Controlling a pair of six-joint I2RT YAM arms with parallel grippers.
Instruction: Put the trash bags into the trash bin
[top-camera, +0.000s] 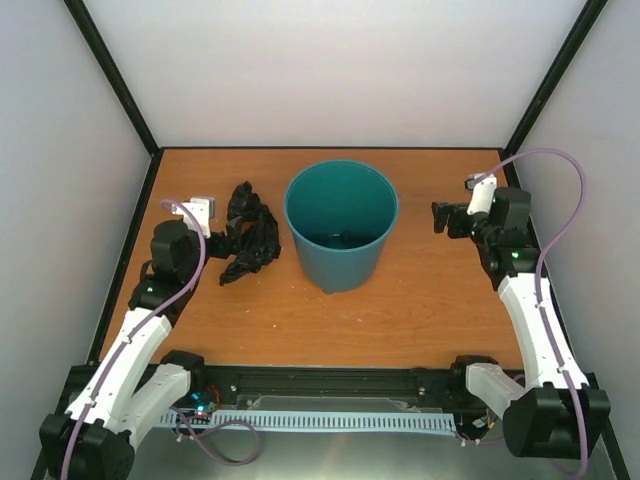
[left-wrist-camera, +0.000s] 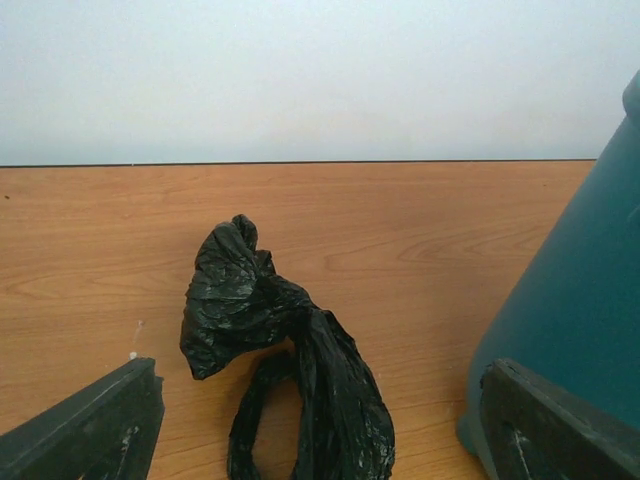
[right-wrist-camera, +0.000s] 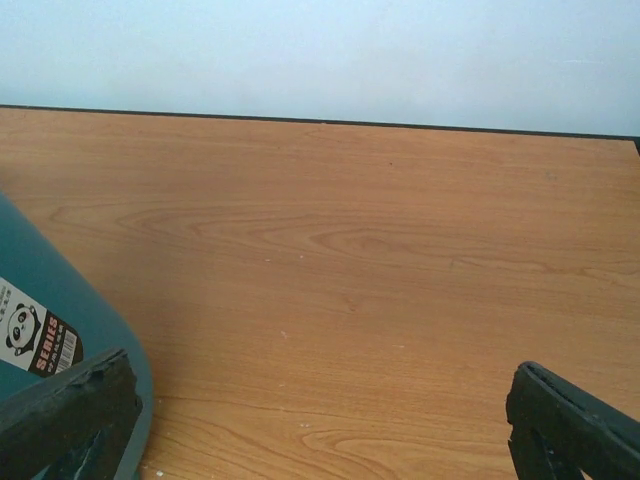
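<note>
L gripper (left-wrist-camera: 315, 425) open at crumpled trash bag (top-camera: 250, 235), on table (top-camera: 420, 300) just left of trash bin (top-camera: 340, 265). R gripper (right-wrist-camera: 320, 420) open, empty. Risk: slick film slips from shallow pinch, or finger nudges bin.

Wood-grain bench (top-camera: 430, 300) carries two things. Teal trash bin (top-camera: 340, 262) stands upright mid-bench; crumpled black trash bag (top-camera: 252, 240) lies just left of it.

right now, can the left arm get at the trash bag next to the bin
Probably yes. The left gripper is open and the trash bag lies straight ahead of it, with nothing in between. The trash bin stands close on its right side, so room there looks tight.
</note>
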